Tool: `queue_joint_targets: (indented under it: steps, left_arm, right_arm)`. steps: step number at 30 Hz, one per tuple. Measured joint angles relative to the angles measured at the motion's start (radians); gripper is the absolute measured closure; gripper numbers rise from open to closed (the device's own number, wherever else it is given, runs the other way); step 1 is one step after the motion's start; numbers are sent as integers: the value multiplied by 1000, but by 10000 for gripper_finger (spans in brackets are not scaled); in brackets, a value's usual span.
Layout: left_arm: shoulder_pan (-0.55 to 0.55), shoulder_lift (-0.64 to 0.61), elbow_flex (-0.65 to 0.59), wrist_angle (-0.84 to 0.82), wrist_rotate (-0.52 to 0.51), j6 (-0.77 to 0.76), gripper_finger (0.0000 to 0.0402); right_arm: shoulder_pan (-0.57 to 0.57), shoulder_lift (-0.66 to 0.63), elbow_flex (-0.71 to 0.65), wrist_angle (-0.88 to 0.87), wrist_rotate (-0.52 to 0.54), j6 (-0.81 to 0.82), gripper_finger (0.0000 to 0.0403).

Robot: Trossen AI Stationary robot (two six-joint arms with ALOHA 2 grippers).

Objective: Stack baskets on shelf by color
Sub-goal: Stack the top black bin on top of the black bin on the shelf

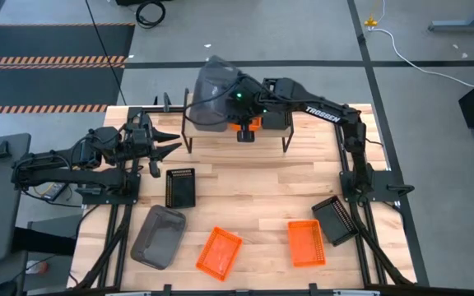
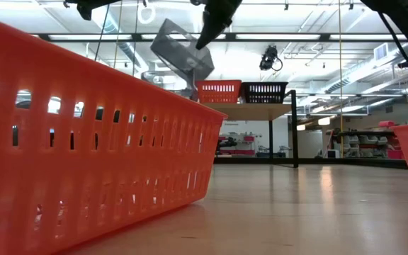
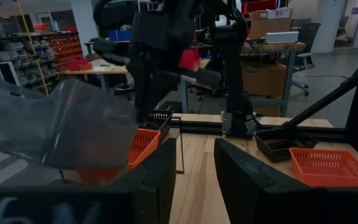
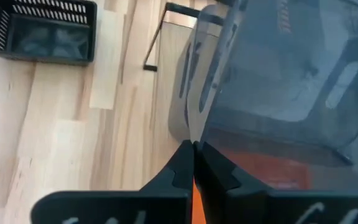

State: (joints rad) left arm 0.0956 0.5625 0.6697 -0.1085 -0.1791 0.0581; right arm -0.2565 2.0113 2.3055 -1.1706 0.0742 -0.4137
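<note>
High view: right gripper [image 1: 235, 100] holds grey basket [image 1: 214, 100] tilted above shelf [image 1: 274, 131].

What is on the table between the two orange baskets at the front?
Nothing. In the high view, the stretch between the left orange basket and the right orange basket is bare wooden table.

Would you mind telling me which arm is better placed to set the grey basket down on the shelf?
The right. Its tool is shut on the grey basket, tilted above the shelf. The left tool hangs open beside the shelf, holding nothing.
</note>
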Motion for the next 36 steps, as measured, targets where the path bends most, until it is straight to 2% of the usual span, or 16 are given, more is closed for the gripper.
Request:
queue_joint_targets:
  steps: [13,27,31,36]
  left_arm:
    - [0,0,0,0,0,-2,285]
    - [0,0,0,0,0,-3,285]
    - [0,0,0,-1,0,-3,285]
    - [0,0,0,-1,0,-3,285]
  right_arm:
    - [-30,0,0,26,-47,13,376]
    - [-26,0,0,99,-4,19,251]
    - [-25,0,0,136,-20,22,237]
    - [-7,9,-1,172,-37,29,238]
